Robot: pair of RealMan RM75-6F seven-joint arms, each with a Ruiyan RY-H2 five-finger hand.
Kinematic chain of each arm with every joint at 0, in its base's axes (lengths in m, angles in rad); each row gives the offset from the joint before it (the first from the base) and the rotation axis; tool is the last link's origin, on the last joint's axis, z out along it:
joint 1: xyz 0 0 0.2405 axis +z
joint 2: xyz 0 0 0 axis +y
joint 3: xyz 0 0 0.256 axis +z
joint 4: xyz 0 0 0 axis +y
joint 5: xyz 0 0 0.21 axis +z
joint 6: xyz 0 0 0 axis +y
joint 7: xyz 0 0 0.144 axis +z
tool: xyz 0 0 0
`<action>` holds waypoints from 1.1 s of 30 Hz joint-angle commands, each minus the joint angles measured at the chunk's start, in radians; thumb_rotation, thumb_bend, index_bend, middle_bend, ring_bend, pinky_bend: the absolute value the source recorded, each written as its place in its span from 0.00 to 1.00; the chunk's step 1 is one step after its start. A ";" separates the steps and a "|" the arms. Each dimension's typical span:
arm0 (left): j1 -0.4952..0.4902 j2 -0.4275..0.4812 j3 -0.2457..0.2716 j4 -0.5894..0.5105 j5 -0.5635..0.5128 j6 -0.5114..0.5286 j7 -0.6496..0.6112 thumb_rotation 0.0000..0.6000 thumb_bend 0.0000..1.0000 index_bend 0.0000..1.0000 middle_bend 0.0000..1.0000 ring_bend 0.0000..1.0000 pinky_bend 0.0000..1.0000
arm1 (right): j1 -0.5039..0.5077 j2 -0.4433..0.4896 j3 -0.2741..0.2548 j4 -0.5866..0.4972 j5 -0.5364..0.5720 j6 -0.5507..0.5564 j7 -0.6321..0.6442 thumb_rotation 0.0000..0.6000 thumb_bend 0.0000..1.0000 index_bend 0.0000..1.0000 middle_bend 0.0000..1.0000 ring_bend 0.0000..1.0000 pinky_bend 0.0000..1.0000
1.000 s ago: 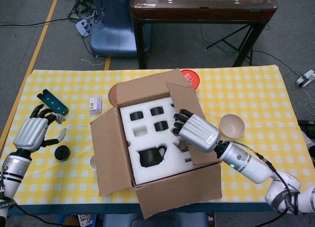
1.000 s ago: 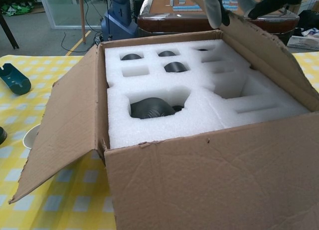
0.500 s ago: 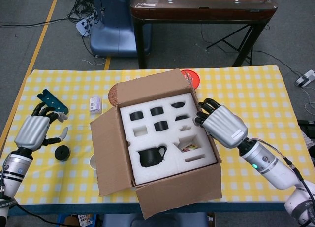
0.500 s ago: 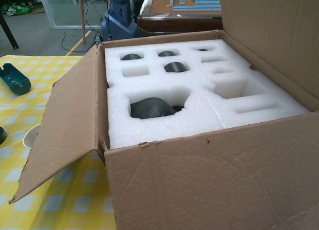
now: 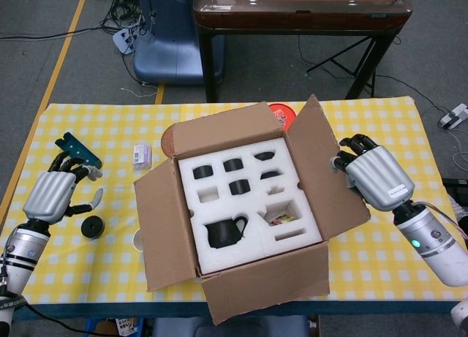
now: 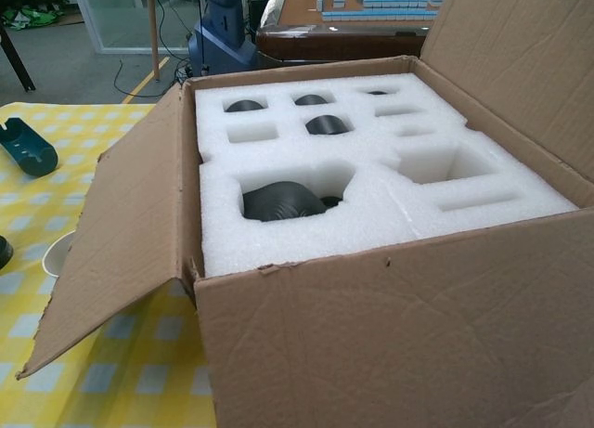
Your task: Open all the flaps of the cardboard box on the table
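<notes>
The cardboard box (image 5: pixel 248 205) stands mid-table with white foam (image 5: pixel 245 202) and a black teapot (image 5: pixel 223 232) inside. In the head view its left flap (image 5: pixel 164 227) hangs outward, the back flap (image 5: pixel 219 131) leans back, the front flap (image 5: pixel 270 282) is folded down, and the right flap (image 5: pixel 325 169) tilts outward. My right hand (image 5: pixel 373 176) is just right of that flap, its bent fingers touching the flap's outer edge. My left hand (image 5: pixel 53 194) rests at the far left, holding nothing. The chest view shows the box (image 6: pixel 390 335), with the right flap (image 6: pixel 520 66) raised; no hand appears there.
Left of the box lie a teal part (image 5: pixel 77 150), a small white carton (image 5: pixel 142 156) and a black round lid (image 5: pixel 92 226). A cup (image 5: pixel 137 240) sits partly under the left flap. A red disc (image 5: pixel 284 116) lies behind the box. The table's front edge is close.
My right hand has swung from over the foam out to the right, taking the right flap from folded inward to tilted outward. The left hand has barely moved.
</notes>
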 commanded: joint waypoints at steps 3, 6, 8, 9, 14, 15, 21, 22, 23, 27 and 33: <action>0.001 -0.002 0.001 0.003 0.000 -0.001 -0.002 0.55 0.44 0.44 0.40 0.18 0.00 | -0.032 0.016 -0.009 0.026 0.038 -0.008 0.025 1.00 1.00 0.50 0.54 0.26 0.24; 0.001 -0.003 0.002 0.005 0.001 -0.002 -0.004 0.55 0.44 0.44 0.40 0.18 0.00 | -0.045 0.017 -0.015 0.036 0.047 -0.015 0.036 1.00 1.00 0.50 0.54 0.26 0.24; 0.002 -0.003 0.003 0.005 0.003 -0.001 -0.006 0.56 0.44 0.44 0.40 0.18 0.00 | -0.054 0.017 -0.018 0.042 0.048 -0.015 0.041 1.00 1.00 0.50 0.54 0.26 0.24; 0.003 -0.003 0.003 0.005 0.004 -0.001 -0.007 0.56 0.44 0.44 0.40 0.18 0.00 | -0.057 0.017 -0.019 0.044 0.049 -0.014 0.044 1.00 1.00 0.50 0.54 0.26 0.24; 0.008 -0.002 0.002 0.008 0.008 0.006 -0.018 0.56 0.44 0.44 0.40 0.18 0.00 | -0.078 0.014 -0.022 0.050 0.047 -0.005 0.073 1.00 1.00 0.50 0.53 0.26 0.24; 0.010 -0.001 0.001 0.008 0.008 0.007 -0.022 0.56 0.44 0.44 0.40 0.18 0.00 | -0.084 0.013 -0.024 0.048 0.047 -0.001 0.081 1.00 1.00 0.50 0.52 0.26 0.24; 0.035 0.007 0.008 0.019 -0.002 0.025 -0.045 0.56 0.44 0.44 0.40 0.18 0.00 | -0.140 -0.005 -0.056 0.052 0.022 0.036 0.101 1.00 0.92 0.50 0.46 0.26 0.24; 0.042 0.008 0.010 0.022 -0.005 0.031 -0.051 0.56 0.44 0.44 0.40 0.18 0.00 | -0.152 -0.013 -0.064 0.056 0.016 0.047 0.104 1.00 0.86 0.50 0.45 0.26 0.24; 0.051 0.009 0.014 0.027 -0.006 0.038 -0.056 0.56 0.44 0.44 0.40 0.18 0.00 | -0.168 -0.024 -0.073 0.060 0.009 0.061 0.110 1.00 0.84 0.50 0.44 0.26 0.24; 0.086 0.007 0.035 0.049 -0.002 0.064 -0.061 0.56 0.44 0.44 0.40 0.18 0.00 | -0.226 -0.055 -0.102 0.074 -0.005 0.113 0.133 1.00 0.71 0.48 0.43 0.26 0.26; 0.159 -0.008 0.069 0.079 0.036 0.145 -0.083 0.58 0.44 0.44 0.40 0.18 0.00 | -0.299 -0.101 -0.140 0.111 -0.024 0.174 0.149 1.00 0.70 0.45 0.40 0.26 0.26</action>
